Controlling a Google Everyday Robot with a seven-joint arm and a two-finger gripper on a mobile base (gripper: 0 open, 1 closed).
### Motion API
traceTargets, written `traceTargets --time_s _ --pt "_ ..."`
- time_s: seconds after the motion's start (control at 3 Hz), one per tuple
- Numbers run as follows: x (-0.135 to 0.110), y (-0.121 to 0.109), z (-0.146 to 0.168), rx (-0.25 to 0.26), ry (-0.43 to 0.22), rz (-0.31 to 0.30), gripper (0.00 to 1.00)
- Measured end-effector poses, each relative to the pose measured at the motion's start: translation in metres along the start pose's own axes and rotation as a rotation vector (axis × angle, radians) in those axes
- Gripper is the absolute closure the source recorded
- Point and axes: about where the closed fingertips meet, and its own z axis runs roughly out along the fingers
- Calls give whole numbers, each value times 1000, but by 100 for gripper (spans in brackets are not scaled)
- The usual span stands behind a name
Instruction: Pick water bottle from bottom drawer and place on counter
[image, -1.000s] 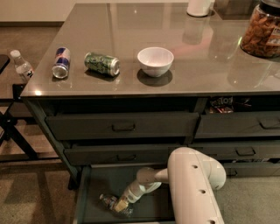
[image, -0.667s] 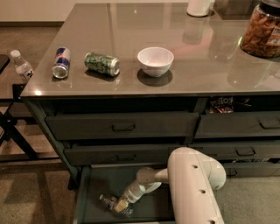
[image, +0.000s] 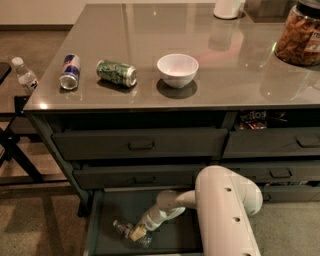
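Note:
The bottom drawer (image: 112, 207) is pulled open below the counter (image: 235, 75). On its dark floor the water bottle (image: 121, 227) lies on its side, a small clear bottle. My gripper (image: 137, 233) is down inside the drawer at the bottle's middle, touching or right against it. My white arm (image: 225, 210) reaches in from the right and hides part of the drawer floor.
On the counter lie a blue-silver can (image: 70, 71) and a green can (image: 116, 73), beside a white bowl (image: 177, 69) and a snack jar (image: 300, 35). Another small clear bottle (image: 24, 75) stands on the low side table at left. The two upper drawers are shut.

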Motion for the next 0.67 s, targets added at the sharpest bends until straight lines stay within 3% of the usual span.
traceTargets --time_s 0.33,0.67 --pt "-7 5 -24 38 -41 9 100" --pt "-6 10 -59 112 -59 45 100"
